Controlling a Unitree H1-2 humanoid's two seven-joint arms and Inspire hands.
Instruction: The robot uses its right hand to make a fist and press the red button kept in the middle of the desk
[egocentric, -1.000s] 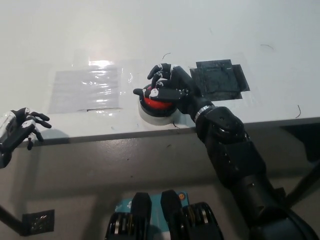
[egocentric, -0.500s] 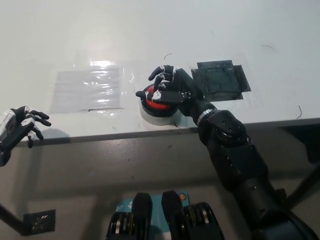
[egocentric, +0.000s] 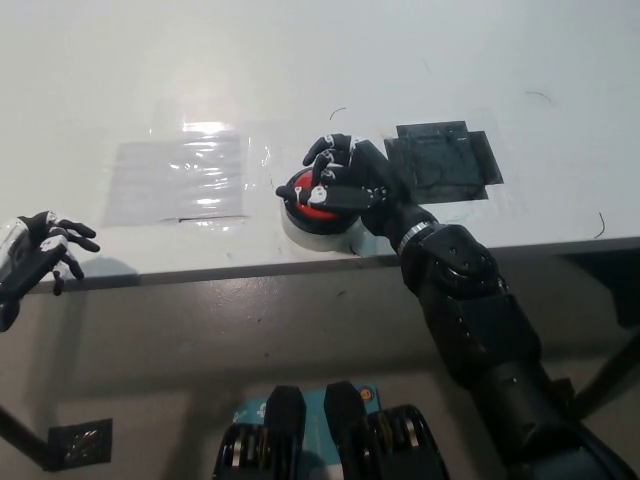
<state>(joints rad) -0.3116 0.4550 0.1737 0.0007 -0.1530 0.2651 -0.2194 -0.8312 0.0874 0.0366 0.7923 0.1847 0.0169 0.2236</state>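
The black right hand (egocentric: 345, 178), fingers curled into a fist, sits on top of the round red button (egocentric: 312, 200) in its black-and-white housing near the front edge of the white bench (egocentric: 300, 70). A dark square patch (egocentric: 443, 160) lies just right; clear plastic film (egocentric: 180, 178) left. The white left hand (egocentric: 35, 255) hovers off the bench's front-left edge, fingers partly curled, holding nothing.

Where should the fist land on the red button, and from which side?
Best on the red dome, from straight above. The dome faces up inside its round black base, so only a downward push should seat it. The right hand sits curled over it, coming in from the right. The left hand rests off the desk edge at the left.
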